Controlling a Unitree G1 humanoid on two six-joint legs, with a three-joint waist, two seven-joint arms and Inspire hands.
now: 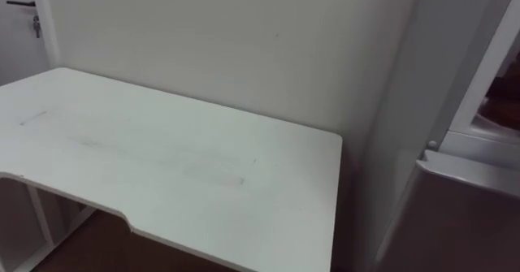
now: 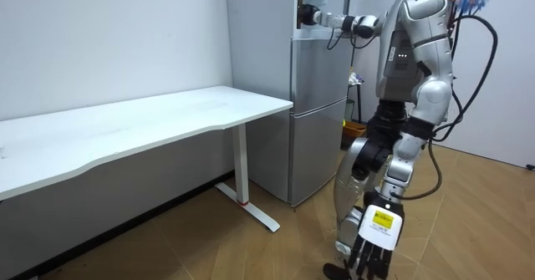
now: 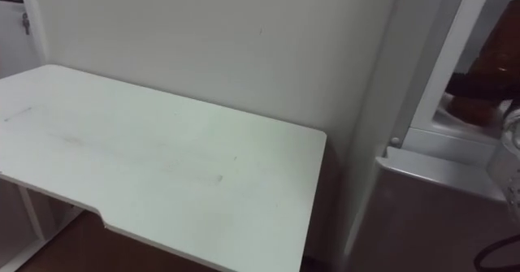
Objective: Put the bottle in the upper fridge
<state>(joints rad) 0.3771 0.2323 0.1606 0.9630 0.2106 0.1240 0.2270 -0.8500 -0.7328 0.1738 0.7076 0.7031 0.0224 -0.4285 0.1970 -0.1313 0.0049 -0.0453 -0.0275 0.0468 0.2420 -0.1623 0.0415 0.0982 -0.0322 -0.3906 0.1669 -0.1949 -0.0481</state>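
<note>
The bottle is taken to be the brown-orange shape at the upper right of the right eye view, in the mouth of the open upper fridge. Little of it is seen, so a firmer reading cannot be given. In the room view the right hand is held out at shoulder height, in the upper middle of the frame, at the mouth of that compartment. This is presumably so that the bottle can be carried over the sill and set down inside. Whether its fingers are wrapped round the bottle cannot be told. The left hand is let hang low at the bottom of the room view, fingers loose and holding nothing, judged to be out of the way of the work. The placing is judged close to done, though no release is shown.

The lower fridge door is seen shut in the middle of the room view. Just to its left a white table is set against a pale wall, its top marked by faint scuffs. A door handle is seen in the upper left of the left eye view. The floor is laid in brown wood.
</note>
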